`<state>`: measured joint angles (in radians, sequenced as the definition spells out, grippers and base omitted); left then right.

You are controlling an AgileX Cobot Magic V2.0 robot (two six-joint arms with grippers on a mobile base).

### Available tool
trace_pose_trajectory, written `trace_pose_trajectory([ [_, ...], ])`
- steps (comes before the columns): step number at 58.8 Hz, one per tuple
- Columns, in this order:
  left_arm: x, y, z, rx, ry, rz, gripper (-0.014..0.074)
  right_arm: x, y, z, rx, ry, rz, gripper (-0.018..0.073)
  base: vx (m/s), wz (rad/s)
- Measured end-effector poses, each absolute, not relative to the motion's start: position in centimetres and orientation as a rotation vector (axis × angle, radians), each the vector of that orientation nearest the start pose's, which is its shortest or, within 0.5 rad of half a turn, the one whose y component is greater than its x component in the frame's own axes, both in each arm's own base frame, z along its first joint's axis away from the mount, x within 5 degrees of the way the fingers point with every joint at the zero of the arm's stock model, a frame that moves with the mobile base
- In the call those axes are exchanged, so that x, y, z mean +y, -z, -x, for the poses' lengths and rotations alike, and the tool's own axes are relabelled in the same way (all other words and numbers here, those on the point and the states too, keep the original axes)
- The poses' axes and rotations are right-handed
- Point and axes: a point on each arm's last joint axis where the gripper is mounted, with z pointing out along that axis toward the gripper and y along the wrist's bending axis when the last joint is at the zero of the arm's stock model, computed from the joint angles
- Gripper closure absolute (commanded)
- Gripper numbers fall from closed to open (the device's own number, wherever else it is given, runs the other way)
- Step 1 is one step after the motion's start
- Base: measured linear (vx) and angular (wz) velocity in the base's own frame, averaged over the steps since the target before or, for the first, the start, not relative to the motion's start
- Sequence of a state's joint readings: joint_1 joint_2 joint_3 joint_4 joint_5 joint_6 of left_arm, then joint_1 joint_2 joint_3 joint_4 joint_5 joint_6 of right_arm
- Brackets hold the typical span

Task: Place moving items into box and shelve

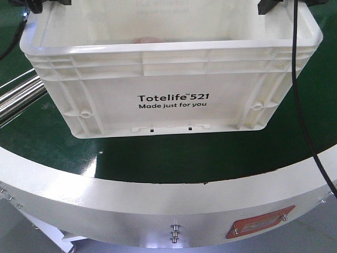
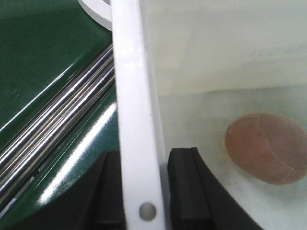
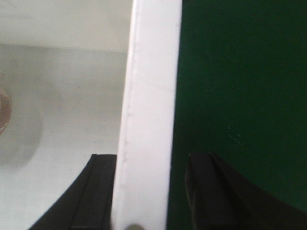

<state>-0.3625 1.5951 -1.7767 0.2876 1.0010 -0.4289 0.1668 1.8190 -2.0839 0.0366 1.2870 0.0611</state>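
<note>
The white ribbed box [image 1: 174, 79] printed "Totelife 521" fills the front view, held at both ends. My left gripper [image 2: 144, 191] is shut on its left rim [image 2: 136, 120], one black finger outside and one inside the wall. My right gripper [image 3: 153, 191] straddles the right rim [image 3: 148, 120] the same way, shut on it. In the front view, only the tips of the left gripper [image 1: 32, 6] and right gripper [image 1: 269, 6] show at the box's top corners. A pinkish-brown moving item [image 2: 268, 148] lies on the box floor, and its top peeks over the rim [image 1: 150, 39].
The box is over a dark green table top ringed by a white curved frame [image 1: 158, 205] with an orange plate [image 1: 260, 221]. Steel poles [image 1: 18, 97] run along the left, close to the box wall [image 2: 57, 129]. A black cable [image 1: 300, 105] hangs down the right side.
</note>
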Motion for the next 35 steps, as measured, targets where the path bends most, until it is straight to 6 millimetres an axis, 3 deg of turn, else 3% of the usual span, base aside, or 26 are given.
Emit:
trace_pose_trajectory([
  [35, -10.28, -43.41, -33.37, 2.258, 0.049, 0.018, 0.0596, 6.78, -42.12, -38.26, 2.507, -0.144, 0.134, 0.0564, 0.0, 0.0],
])
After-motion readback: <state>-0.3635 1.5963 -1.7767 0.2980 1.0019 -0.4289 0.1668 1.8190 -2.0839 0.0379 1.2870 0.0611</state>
